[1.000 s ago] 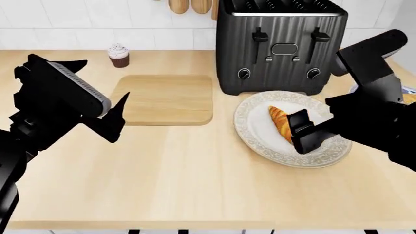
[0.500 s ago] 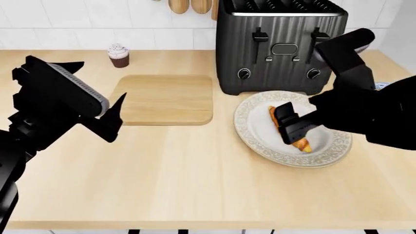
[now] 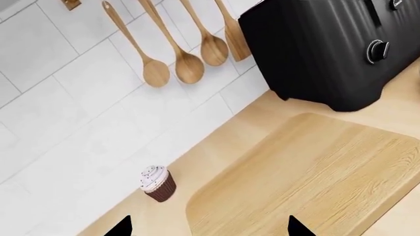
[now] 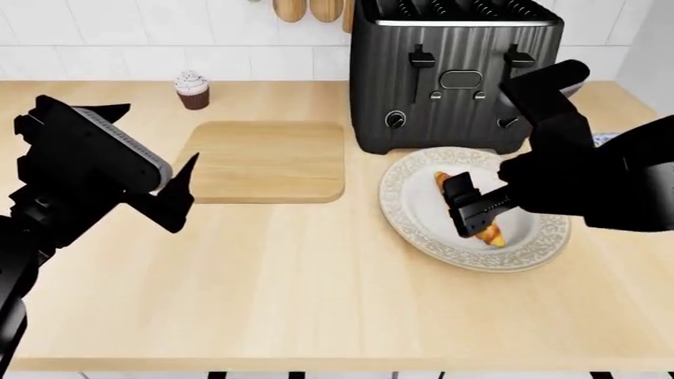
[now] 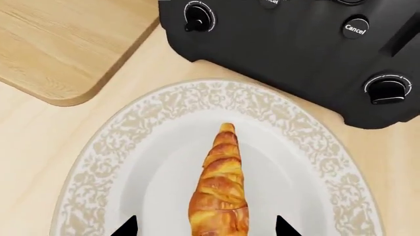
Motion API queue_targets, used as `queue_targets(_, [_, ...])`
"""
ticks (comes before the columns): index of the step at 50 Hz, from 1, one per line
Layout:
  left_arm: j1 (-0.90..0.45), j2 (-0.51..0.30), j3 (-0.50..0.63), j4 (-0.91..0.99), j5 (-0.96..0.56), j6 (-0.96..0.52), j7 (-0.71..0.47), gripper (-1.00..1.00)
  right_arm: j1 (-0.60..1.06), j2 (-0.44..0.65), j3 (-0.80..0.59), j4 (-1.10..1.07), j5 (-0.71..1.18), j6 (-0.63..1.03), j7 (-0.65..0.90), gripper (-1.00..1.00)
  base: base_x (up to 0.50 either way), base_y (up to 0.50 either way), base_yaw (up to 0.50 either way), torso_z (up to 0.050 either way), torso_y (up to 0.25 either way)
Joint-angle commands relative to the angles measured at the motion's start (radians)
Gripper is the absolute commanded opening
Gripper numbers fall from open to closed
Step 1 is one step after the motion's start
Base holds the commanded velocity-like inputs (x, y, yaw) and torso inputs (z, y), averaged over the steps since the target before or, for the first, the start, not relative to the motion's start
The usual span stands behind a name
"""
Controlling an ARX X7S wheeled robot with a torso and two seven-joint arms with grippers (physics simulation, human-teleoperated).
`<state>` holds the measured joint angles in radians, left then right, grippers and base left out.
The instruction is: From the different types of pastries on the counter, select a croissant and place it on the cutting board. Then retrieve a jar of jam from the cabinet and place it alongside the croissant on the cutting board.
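A small golden croissant [image 4: 490, 233] lies on a round white patterned plate [image 4: 421, 225] in front of the toaster. It also shows in the right wrist view [image 5: 221, 187]. My right gripper [image 5: 203, 230] is open, its fingertips on either side of the croissant's near end, just above the plate [image 5: 137, 172]. In the head view the right gripper [image 4: 472, 207] covers the croissant's middle. The light-wood cutting board [image 4: 268, 160] lies bare left of the toaster. My left gripper [image 4: 174, 189] is open and empty beside the board's left edge; the board [image 3: 308, 182] fills the lower right of its wrist view. The jam jar is out of view.
A black toaster [image 4: 455, 75] stands at the back, right behind the plate. A chocolate cupcake with white frosting [image 4: 192, 89] stands by the tiled wall, behind the board. Wooden spoons [image 3: 187, 64] hang on the wall. The light-wood counter [image 4: 295, 292] stretches to the front.
My right gripper has moved left and back over the plate, from the croissant's right side to straddling it. The left arm has barely shifted.
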<state>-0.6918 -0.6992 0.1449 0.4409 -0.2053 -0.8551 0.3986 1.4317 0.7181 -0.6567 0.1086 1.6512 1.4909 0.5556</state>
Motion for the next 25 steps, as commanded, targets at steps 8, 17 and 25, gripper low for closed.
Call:
queue_targets(8, [-0.009,-0.005,-0.002,0.005,-0.004,-0.007,-0.001,1.0,0.006,0.013,-0.051,0.034,-0.053,-0.038,-0.06,1.0,0.0,0.0,0.0,0.0,0.0])
queue_targets(17, [-0.011,-0.005,0.002,0.0,-0.002,-0.005,-0.003,1.0,0.01,0.002,-0.077,0.067,-0.105,-0.07,-0.116,1.0,0.0,0.0,0.0,0.0,0.0])
queue_targets(25, [-0.016,-0.005,0.011,-0.015,0.003,0.004,-0.003,1.0,0.009,-0.009,-0.099,0.092,-0.137,-0.092,-0.16,1.0,0.0,0.0,0.0,0.0,0.0])
